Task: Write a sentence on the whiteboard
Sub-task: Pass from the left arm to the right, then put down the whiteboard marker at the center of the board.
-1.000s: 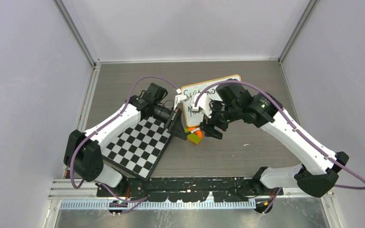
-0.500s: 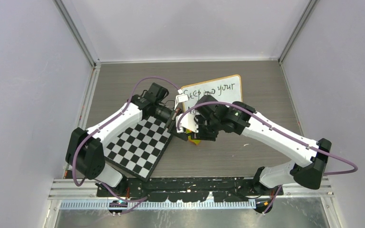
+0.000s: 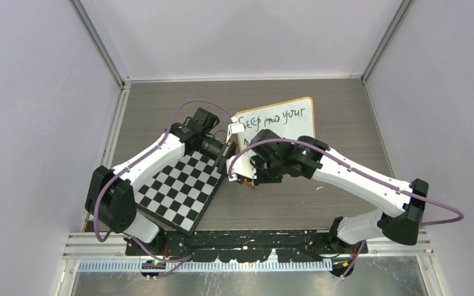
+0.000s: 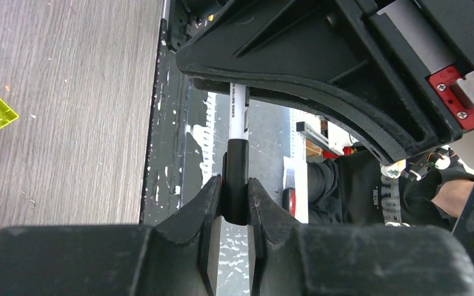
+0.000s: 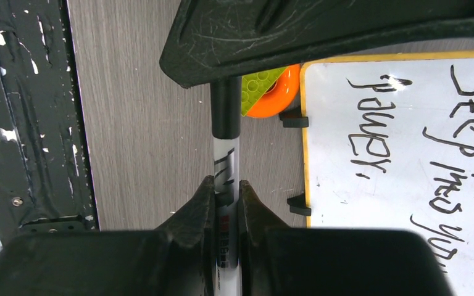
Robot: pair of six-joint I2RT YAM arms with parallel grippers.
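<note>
Both tools are clamped on one thing: a slim white-barrelled marker (image 5: 225,161) with printed lettering; the right gripper (image 5: 225,188) pinches the white barrel between closed fingers, and the left gripper (image 4: 236,185) pinches its black cap (image 4: 236,176) the same way; so the marker's long axis runs straight from one gripper to the other, the two meeting crosswise, roughly at right angles, above the grey wood-grain table (image 3: 345,98). The small glossy white whiteboard (image 3: 296,126) with its thin light-wood frame sits just beyond the grippers toward the far side, the right arm crossing its near part; whether it lies flat or leans on its black feet I cannot tell. The dark handwritten sentence (image 3: 278,118) already fills two lines and ends in a full stop, so the writing looks done, and this reads as capping the marker. No gap shows between cap and barrel; any further push or pull has to go along that shared axis, and sideways force would bend the joint. A black-and-white chequered board (image 3: 179,191) lies under the left arm; an orange round piece (image 5: 281,98) rests near the whiteboard's corner.
</note>
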